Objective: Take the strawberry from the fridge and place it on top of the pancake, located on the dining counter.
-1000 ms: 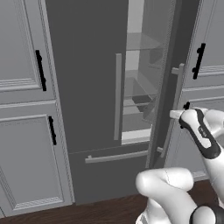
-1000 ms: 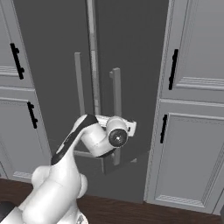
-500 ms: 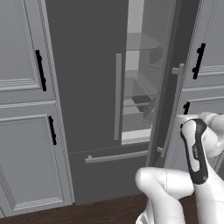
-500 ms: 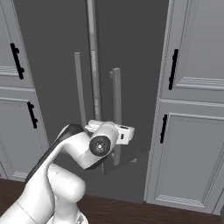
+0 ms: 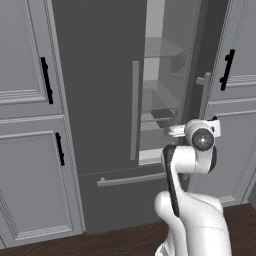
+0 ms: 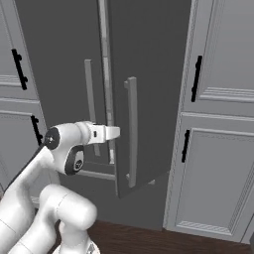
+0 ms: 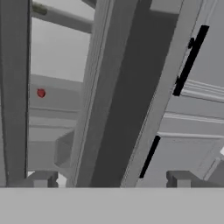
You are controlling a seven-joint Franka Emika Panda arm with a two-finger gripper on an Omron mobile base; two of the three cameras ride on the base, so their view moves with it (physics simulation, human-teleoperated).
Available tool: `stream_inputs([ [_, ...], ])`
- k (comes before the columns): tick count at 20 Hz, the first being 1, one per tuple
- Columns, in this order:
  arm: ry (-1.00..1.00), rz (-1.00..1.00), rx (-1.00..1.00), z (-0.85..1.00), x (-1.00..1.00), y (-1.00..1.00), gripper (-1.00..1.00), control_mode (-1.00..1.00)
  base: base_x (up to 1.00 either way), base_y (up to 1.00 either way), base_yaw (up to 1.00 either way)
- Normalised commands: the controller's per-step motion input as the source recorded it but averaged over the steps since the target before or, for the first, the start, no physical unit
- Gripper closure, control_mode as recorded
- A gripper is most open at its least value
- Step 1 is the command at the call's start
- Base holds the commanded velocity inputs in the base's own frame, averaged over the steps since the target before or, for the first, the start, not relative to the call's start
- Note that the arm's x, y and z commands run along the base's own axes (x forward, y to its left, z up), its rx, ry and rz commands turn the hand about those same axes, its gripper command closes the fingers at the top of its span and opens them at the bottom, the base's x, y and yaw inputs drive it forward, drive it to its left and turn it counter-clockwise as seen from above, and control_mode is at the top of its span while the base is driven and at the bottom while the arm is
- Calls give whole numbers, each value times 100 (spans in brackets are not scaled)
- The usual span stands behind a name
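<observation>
- Your pincer (image 7: 111, 179) stands wide open and holds nothing; its two fingertips (image 7: 42, 179) rise far apart at the bottom of the hand view.
- Directly ahead of the pincer you face the dark edge of the fridge's (image 5: 95, 100) right door (image 7: 131, 96), which stands ajar; its long light grey handle (image 6: 132, 131) runs vertically just beyond the hand in the right base view.
- Left of that door edge, from the pincer's side, you look into the pale interior with glass shelves (image 5: 165, 48).
- The strawberry (image 7: 40, 92) sits on a shelf inside, ahead and to the pincer's left, well apart from the fingertips.
- A small yellow-green item (image 7: 39, 8) lies on a higher shelf above it.
- The left door is closed, its handle (image 5: 134, 110) upright; the bottom drawer's horizontal bar (image 5: 131, 179) lies below the hand.
- Light grey panelled cabinets (image 6: 218, 124) with black handles (image 6: 197, 78) flank the fridge on both sides.
- A dark wood floor (image 6: 163, 243) runs along the base of the units.
</observation>
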Motion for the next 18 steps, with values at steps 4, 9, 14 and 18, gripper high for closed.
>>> stream_inputs([
  [4,22,-26,-22,7,64,74,-100,-100,0,0,0],
  [9,15,-31,-27,0,86,72,-100,-100,0,0,0],
  [14,13,-23,-26,0,77,24,-100,-100,0,0,0],
  [18,9,-11,-18,0,72,-10,-100,-100,0,0,0],
])
